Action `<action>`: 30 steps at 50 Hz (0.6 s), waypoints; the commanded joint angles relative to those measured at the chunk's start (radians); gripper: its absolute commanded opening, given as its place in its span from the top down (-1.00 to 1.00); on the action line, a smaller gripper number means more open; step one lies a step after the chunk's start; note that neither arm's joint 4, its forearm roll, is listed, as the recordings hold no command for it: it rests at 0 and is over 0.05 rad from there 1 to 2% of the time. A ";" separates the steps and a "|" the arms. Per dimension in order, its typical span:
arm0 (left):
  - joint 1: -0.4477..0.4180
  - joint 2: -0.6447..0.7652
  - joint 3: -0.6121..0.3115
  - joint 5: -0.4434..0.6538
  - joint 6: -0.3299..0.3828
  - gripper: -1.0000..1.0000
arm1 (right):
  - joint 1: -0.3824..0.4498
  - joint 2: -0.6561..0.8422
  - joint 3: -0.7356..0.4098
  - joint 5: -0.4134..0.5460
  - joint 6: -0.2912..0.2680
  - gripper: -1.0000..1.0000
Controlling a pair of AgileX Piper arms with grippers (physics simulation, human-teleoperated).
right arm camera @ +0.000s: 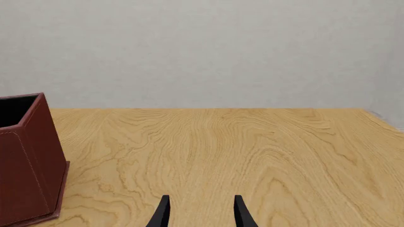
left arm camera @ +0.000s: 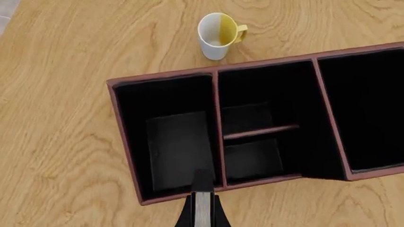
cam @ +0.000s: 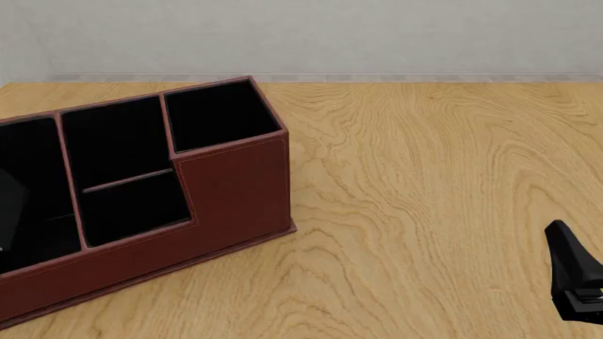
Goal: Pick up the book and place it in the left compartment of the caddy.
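In the left wrist view my left gripper (left arm camera: 202, 216) is shut on the book (left arm camera: 202, 187), which is black with a pale page edge showing between the fingers. It hangs over the near rim of the left compartment (left arm camera: 180, 151) of the reddish-brown caddy (left arm camera: 164, 75). In the front view the caddy (cam: 236, 191) stands at the left. A black shape (cam: 8, 205) sits over its left compartment (cam: 28, 162) at the frame edge; I cannot tell whether it is gripper or book. My right gripper (right arm camera: 202, 212) is open and empty, low over the table at the front right (cam: 575, 282).
A white mug with a yellow inside and handle (left arm camera: 218, 35) stands on the table just beyond the caddy. The caddy's middle sections (left arm camera: 259, 132) and tall end section (left arm camera: 366, 113) lie beside the left compartment. A grey wall (cam: 377, 35) bounds the far table edge.
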 commanded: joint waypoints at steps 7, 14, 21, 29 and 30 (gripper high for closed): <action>0.008 0.030 0.077 -0.098 0.006 1.00 | 0.000 0.000 0.002 -0.002 0.001 -1.00; 0.007 0.043 0.097 -0.123 0.000 1.00 | 0.000 0.000 0.002 -0.002 0.000 -1.00; 0.020 0.064 0.112 -0.157 0.000 1.00 | 0.000 0.000 0.002 -0.002 0.000 -1.00; 0.041 0.090 0.123 -0.192 0.006 1.00 | 0.001 0.000 0.002 -0.002 0.000 -1.00; 0.044 0.093 0.123 -0.195 0.009 1.00 | 0.000 0.000 0.002 -0.002 0.000 -1.00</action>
